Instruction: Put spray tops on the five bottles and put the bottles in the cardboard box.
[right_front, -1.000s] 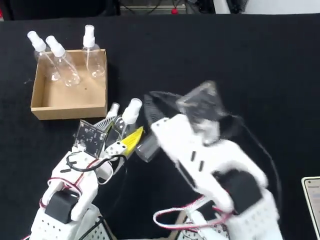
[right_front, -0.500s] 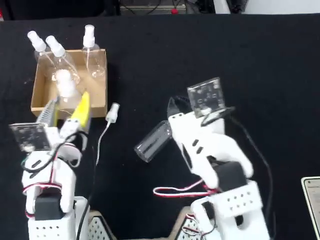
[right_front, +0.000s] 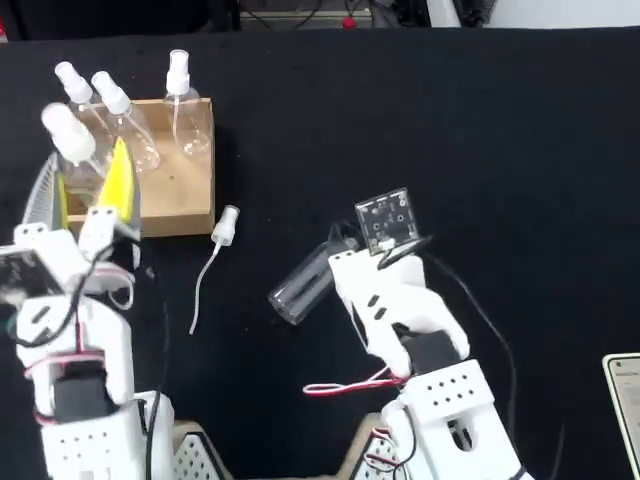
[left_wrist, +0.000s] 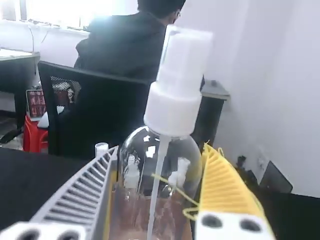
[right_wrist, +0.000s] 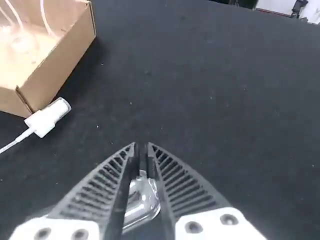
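Now clamped upright in the left gripper (right_front: 85, 160) — a capped bottle (left_wrist: 172, 105), vertical, likely for lowering into the cardboard box (right_front: 175, 215) just ahead and below. Right gripper (right_wrist: 141, 147) pinched narrow over the uncapped bottle (right_front: 300, 285) lying flat — loose spray top (right_front: 225, 225) beyond.

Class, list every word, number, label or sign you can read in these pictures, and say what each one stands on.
Nothing here can be read.
Cardboard box: plain walls, no print.
Bottles in the box: clear, no labels seen.
Small board on the right arm: marks too small to read.
Flat thing at the right edge of the table: marks too small to read.
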